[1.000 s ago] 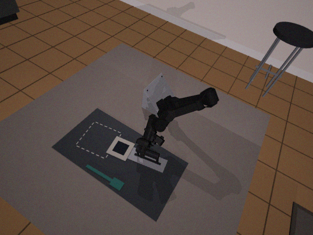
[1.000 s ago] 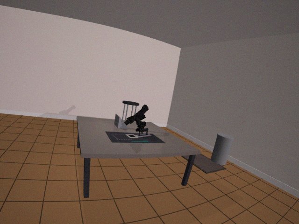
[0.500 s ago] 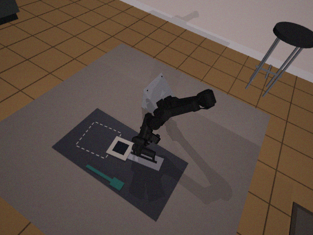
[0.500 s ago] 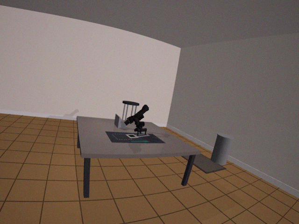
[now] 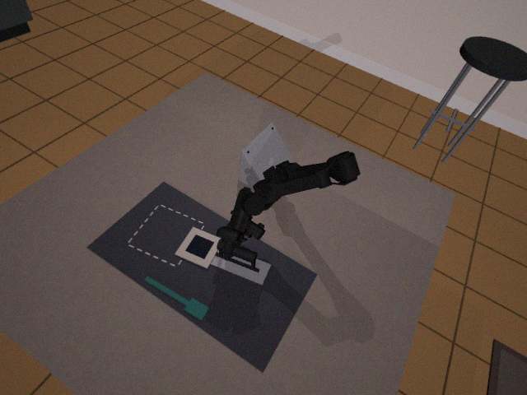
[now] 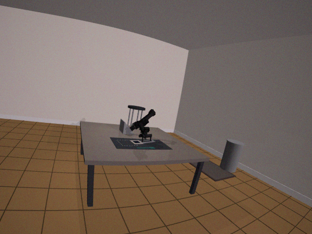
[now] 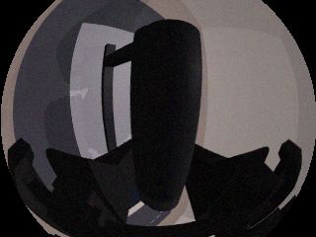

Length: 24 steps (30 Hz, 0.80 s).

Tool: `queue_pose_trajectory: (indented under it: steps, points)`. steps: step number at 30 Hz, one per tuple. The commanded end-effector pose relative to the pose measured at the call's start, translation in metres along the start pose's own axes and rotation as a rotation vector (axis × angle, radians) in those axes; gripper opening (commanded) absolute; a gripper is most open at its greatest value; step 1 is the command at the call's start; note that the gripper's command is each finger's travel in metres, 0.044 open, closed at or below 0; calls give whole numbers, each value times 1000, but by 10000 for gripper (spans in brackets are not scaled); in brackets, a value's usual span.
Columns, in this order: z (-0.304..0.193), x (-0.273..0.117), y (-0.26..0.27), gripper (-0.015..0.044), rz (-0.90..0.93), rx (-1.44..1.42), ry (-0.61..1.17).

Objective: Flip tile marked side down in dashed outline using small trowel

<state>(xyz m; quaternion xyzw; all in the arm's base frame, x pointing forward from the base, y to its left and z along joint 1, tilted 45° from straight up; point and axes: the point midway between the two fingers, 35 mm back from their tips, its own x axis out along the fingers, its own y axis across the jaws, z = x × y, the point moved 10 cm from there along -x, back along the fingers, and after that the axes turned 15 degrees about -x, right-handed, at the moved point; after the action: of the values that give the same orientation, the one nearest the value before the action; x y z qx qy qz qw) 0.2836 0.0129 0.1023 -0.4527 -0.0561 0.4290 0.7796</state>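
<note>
The cream tile (image 5: 183, 251) (image 6: 137, 141) lies on the dark mat (image 5: 255, 344) (image 6: 165, 146) with its dark blue square facing up. It overlaps the right side of the dashed outline (image 5: 172, 264). My gripper (image 5: 228, 248) (image 6: 144, 136) (image 7: 158, 140) is shut on the black handle of the small trowel, low over the mat. The trowel's flat light grey blade (image 5: 260, 277) (image 7: 89, 64) lies level beside the tile, its left end at the tile's right edge. Whether the blade is under the tile is hidden. In the wrist view, the handle covers the middle and only slivers of the tile show.
A teal spatula (image 5: 198, 309) (image 6: 152, 147) lies on the mat near its front edge. A grey tilted panel with small dark holes (image 5: 266, 148) (image 6: 122, 126) stands on the table behind the mat, close to the arm. A black stool (image 5: 493, 57) (image 6: 136, 107) stands beyond the table.
</note>
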Motion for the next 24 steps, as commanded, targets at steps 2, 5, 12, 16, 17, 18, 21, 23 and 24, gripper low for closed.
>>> queue_pose_trajectory:
  steps: [2,5,12,16,17,18,21,23,24]
  points:
    - [0,-4,-4,0,2,-26,42]
    - [3,-9,-11,0,10,-59,69]
    - [-3,-20,-23,0,14,-73,81]
    - [-11,-27,-29,0,14,-73,81]
    - [-13,-29,-30,0,14,-74,81]
    - [-15,-30,-32,0,14,-74,81]
    - [-23,-35,-35,0,15,-74,82]
    - [-28,-38,-37,0,15,-74,82]
    - [-31,-39,-38,0,15,-75,82]
